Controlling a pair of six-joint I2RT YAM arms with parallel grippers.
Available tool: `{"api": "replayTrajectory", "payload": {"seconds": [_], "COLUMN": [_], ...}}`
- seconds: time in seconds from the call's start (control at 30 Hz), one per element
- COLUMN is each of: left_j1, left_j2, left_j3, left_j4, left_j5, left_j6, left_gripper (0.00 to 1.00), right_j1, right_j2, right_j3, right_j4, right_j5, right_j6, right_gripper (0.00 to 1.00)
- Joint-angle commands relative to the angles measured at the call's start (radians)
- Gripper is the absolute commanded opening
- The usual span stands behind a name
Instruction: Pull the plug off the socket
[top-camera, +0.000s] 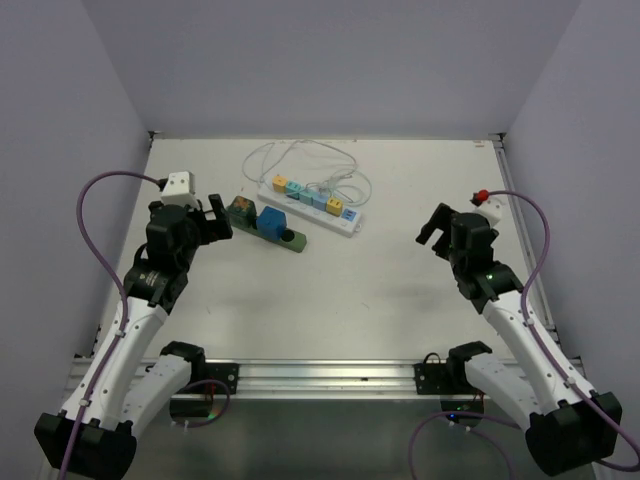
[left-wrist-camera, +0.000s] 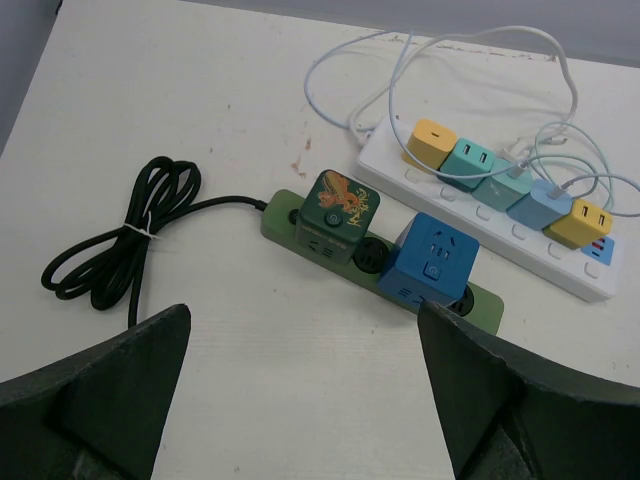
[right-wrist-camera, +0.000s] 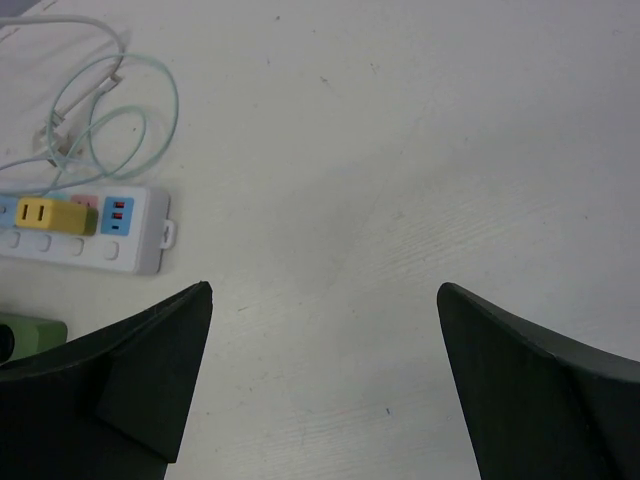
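A green power strip (top-camera: 262, 229) lies left of the table's middle, with a dark green cube plug (top-camera: 240, 210) and a blue cube plug (top-camera: 271, 221) in its sockets. In the left wrist view the green strip (left-wrist-camera: 285, 222) carries the green plug (left-wrist-camera: 340, 205) and the blue plug (left-wrist-camera: 432, 255). A white power strip (top-camera: 312, 205) behind it holds several coloured plugs and white cables. My left gripper (top-camera: 212, 220) is open and empty, just left of the green strip. My right gripper (top-camera: 436, 225) is open and empty, at the right, apart from both strips.
The green strip's black cord (left-wrist-camera: 120, 245) lies coiled to its left. White and pale green cables (top-camera: 300, 160) loop behind the white strip (right-wrist-camera: 90, 230). A red-tipped part (top-camera: 482, 195) sits by the right wall. The table's edges meet grey walls.
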Motion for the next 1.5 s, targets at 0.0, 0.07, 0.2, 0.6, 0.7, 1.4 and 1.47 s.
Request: {"api": "replayTrajectory", "payload": {"seconds": [0.0,0.07,0.2,0.6,0.7,1.4,1.47], "left_j1": [-0.005,-0.005,-0.005,-0.005,-0.004,0.041,0.042], "left_j2": [-0.009,-0.009,-0.012,-0.063,-0.072,-0.095,-0.090], "left_j3": [0.030,0.030,0.032,0.028,0.024,0.022,0.022], "left_j4": [0.005,0.005,0.005,0.005,0.007,0.013,0.013], "left_j5": [-0.006,-0.004,0.000,-0.030,-0.049,-0.035,-0.029], "left_j6": [0.018,0.018,0.018,0.009,0.004,-0.013,-0.011], "left_gripper": [1.00,1.00,1.00,1.00,1.00,1.00,1.00], "right_j1": [0.003,0.005,0.006,0.170,0.304,0.466,0.473], "right_j2": [0.008,0.000,-0.050,0.106,0.257,1.210,1.253], "right_j3": [0.038,0.033,-0.025,0.034,0.115,0.936,0.962], "right_j4": [0.001,0.001,0.085,0.347,0.391,0.297,0.303], "right_j5": [0.073,0.067,-0.008,-0.546,-0.513,-0.794,-0.794], "right_j6": [0.040,0.046,-0.018,-0.331,-0.431,-0.774,-0.774], "right_gripper": [0.99,0.99,0.99,0.99,0.99,0.99,0.99]}}
